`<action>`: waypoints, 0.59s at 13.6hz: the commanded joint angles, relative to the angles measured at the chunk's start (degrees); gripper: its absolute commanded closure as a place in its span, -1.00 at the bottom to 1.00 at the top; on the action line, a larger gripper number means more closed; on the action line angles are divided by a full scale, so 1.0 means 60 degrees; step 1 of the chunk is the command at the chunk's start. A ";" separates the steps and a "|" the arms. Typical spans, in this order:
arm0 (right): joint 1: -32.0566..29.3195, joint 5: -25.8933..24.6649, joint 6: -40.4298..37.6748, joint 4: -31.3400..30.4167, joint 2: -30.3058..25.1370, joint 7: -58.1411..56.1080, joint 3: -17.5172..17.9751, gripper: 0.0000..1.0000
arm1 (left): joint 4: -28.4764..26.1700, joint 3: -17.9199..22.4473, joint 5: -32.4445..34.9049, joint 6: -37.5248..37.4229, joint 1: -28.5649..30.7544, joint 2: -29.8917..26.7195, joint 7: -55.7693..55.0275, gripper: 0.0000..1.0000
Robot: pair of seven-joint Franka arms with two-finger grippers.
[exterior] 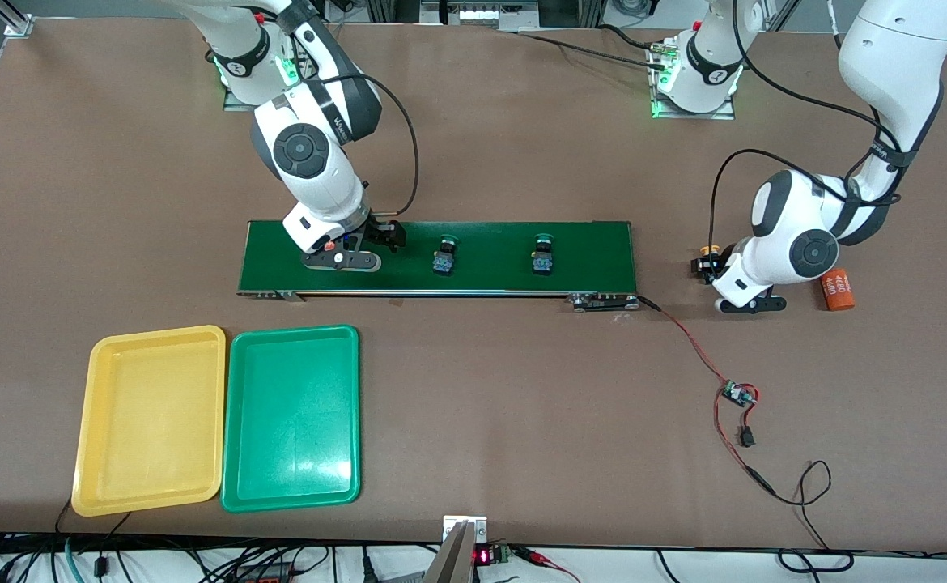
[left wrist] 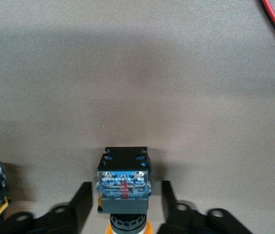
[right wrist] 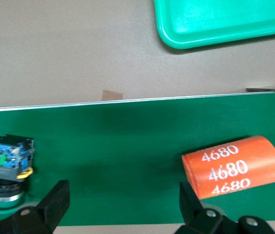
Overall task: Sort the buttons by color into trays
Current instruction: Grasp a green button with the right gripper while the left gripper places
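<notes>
Step in hand: pick-up; both trays bare.

Left claw [left wrist: 122, 204], low over tabletop near left arm's end, off conveyor belt [exterior: 481, 257]: fingers spread, straddling yellow-capped button [left wrist: 123, 185], not clamped. Next: clench, lift.

Right claw [right wrist: 122, 207] released, over belt's right-arm end, beside orange cylinder [right wrist: 232, 166].

Two green-capped buttons [exterior: 444, 254] mid-belt.

Yellow tray [exterior: 150, 417], green tray [exterior: 291, 414] by camera-side edge.

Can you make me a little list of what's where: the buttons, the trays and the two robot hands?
green buttons: two, on the conveyor belt
yellow button: on the table, between the fingers of the left gripper, which are open and not touching it
right gripper: open, over the belt's end toward the right arm, beside an orange cylinder
trays: yellow tray and green tray side by side, no buttons inside
</notes>
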 commanded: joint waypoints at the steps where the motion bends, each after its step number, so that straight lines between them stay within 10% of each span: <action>1: 0.0048 0.0046 -0.0008 0.0136 0.0083 0.0083 -0.0021 -1.00 | 0.0052 -0.0095 0.0223 0.0060 0.0134 -0.0036 0.0556 0.88; 8: 0.0209 0.0046 0.0181 0.0136 0.0287 0.0127 -0.0021 -1.00 | 0.0198 -0.1162 0.0091 -0.0379 -0.0553 -0.0738 0.0696 1.00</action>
